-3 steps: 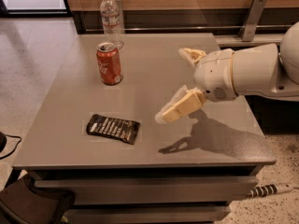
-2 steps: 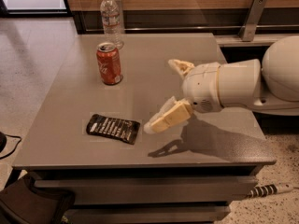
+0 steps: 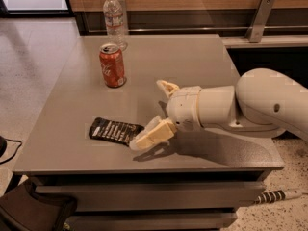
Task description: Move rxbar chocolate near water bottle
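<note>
Tabletop (image 3: 192,57) holds all; end effector (image 3: 150,113) sits low near its front edge, fingers spread, gripping nothing. Water bottle (image 3: 114,18) stands at the far edge, red can (image 3: 112,65) btwn it & the rxbar chocolate (image 3: 114,130) (flat, front-left). Reach-in step, I'd say: next needs fingers straddling the bar, then closing; lower finger covers bar's right end, so can't tell if touching.

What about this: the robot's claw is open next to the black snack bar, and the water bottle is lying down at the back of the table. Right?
Not quite. The water bottle is not lying down: it stands upright at the back of the table, as the camera view shows. The rest holds: the gripper is open, next to the rxbar chocolate.
</note>
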You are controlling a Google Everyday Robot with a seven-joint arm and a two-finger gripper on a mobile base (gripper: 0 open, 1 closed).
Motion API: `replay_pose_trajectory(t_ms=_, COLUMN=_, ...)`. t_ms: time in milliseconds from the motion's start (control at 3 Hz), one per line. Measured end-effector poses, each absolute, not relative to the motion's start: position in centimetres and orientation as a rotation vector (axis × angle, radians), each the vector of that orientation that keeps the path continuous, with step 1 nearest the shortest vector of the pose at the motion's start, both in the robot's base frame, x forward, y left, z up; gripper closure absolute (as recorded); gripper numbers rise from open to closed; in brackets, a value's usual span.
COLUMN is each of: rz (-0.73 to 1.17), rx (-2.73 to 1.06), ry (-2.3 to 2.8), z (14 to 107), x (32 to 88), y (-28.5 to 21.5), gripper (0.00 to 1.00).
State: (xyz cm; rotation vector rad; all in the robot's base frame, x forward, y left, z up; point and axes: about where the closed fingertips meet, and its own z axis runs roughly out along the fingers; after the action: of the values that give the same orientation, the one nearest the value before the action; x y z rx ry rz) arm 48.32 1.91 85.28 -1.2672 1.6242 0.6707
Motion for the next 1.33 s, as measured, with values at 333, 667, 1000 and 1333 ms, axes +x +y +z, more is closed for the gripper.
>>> replay_pose_trajectory(t_ms=333, rz=0.71, rx=-1.264, ry=1.622, z=83.4, x=48.8, y=3.9, gripper=0.0)
replay_pose_trajectory(t_ms=667, rz=0.737, rx=-1.27, ry=1.603, z=82.3, x=48.3, y=4.9, gripper=0.0)
replay_pose_trajectory(t_ms=1000, rz=0.747, rx=-1.262, ry=1.592, z=81.7, x=46.6, y=5.2, gripper=0.01)
replay_pose_trajectory(t_ms=1333, rz=0.747, rx=-1.267, ry=1.59, z=81.9, x=46.7, y=5.4, gripper=0.24)
